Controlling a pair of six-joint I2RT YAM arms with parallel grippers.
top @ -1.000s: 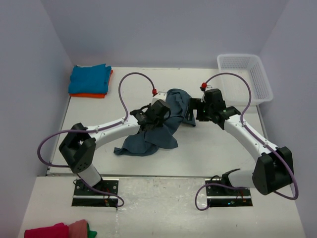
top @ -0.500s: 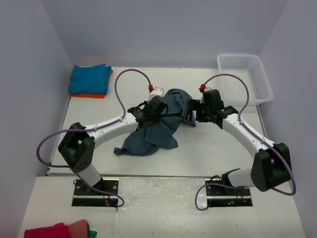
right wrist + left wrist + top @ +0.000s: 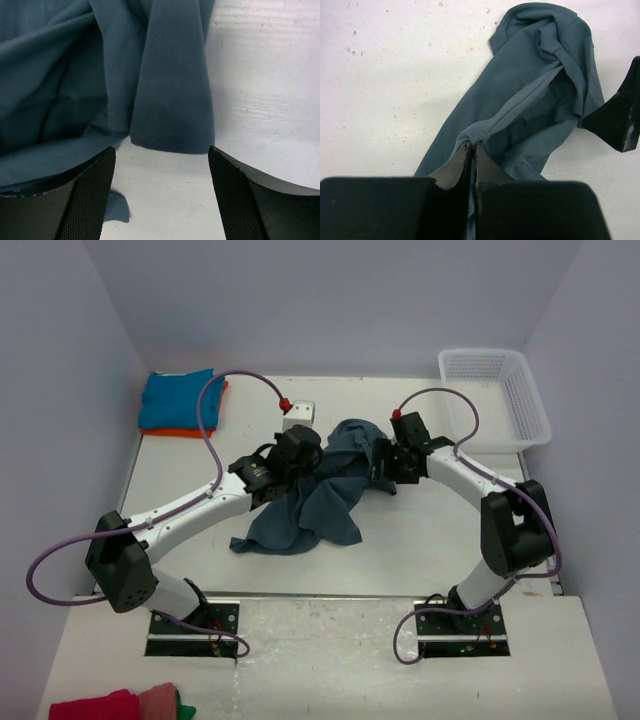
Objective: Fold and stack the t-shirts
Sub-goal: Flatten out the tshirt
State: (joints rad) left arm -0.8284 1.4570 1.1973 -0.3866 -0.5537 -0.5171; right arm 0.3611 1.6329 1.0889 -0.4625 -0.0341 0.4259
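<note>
The large slate-blue t-shirt (image 3: 325,490) lies crumpled at the table's middle. My left gripper (image 3: 300,455) is shut on a seam fold of it (image 3: 485,131), the cloth stretching away from the fingertips. My right gripper (image 3: 380,462) is open at the shirt's right edge, its jaws standing wide either side of a hanging flap (image 3: 172,100) with bare table between them. The turquoise t-shirt (image 3: 180,398) lies folded on the orange t-shirt (image 3: 190,431) at the back left.
A white mesh basket (image 3: 495,395) stands at the back right. A small white block (image 3: 299,412) is part of the left gripper. Pink and green cloth (image 3: 120,705) lies at the front left, off the table. Purple cables loop over both arms.
My left gripper has moved up, back and to the left. My right gripper has shifted left toward the shirt's right edge.
</note>
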